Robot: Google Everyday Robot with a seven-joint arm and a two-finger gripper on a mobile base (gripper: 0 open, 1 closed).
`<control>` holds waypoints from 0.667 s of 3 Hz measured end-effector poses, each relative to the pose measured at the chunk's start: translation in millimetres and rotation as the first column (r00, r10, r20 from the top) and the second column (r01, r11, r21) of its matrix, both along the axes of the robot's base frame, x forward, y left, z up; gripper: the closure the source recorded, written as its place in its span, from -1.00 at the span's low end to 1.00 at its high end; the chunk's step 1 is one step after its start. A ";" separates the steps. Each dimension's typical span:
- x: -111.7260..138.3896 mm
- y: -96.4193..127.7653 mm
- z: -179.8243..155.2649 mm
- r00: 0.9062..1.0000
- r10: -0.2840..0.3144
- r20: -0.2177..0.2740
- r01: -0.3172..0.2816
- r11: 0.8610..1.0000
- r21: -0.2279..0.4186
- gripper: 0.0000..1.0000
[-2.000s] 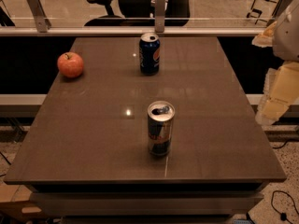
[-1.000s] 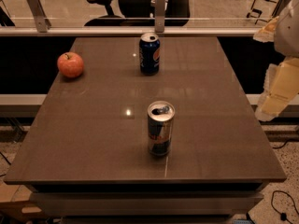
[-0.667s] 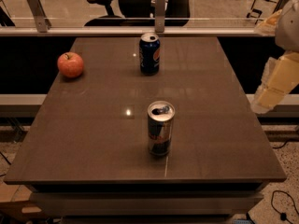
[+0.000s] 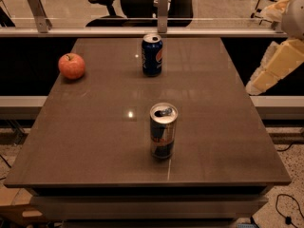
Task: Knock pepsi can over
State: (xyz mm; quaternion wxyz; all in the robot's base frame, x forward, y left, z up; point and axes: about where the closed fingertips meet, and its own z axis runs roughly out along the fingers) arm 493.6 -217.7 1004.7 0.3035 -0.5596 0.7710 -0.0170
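The pepsi can [image 4: 152, 55], dark blue with a round logo and a silver top, stands upright near the far edge of the brown table [image 4: 95, 127], about mid-width. My gripper [image 4: 274, 69], a cream-coloured piece on the arm, hangs at the right edge of the view, off the table's right side. It is well apart from the can, to the right of it and at about its depth. It holds nothing that I can see.
A taller, slim silver-and-blue can [image 4: 163, 130] stands upright at the table's front middle. A red apple [image 4: 71, 66] lies at the far left. A glass rail with metal posts [image 4: 162, 6] and office chairs stand behind the table.
The gripper at the right edge has risen and tilted, its lower end swinging slightly toward the table. Both cans and the apple have not moved.
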 end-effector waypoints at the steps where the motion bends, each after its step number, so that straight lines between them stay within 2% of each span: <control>1: 25.6 -3.3 1.4 1.000 -0.001 0.022 0.000 0.998 0.066 -1.00; 2: 48.6 -8.3 -1.2 0.999 -0.006 0.043 0.000 0.991 0.136 -1.00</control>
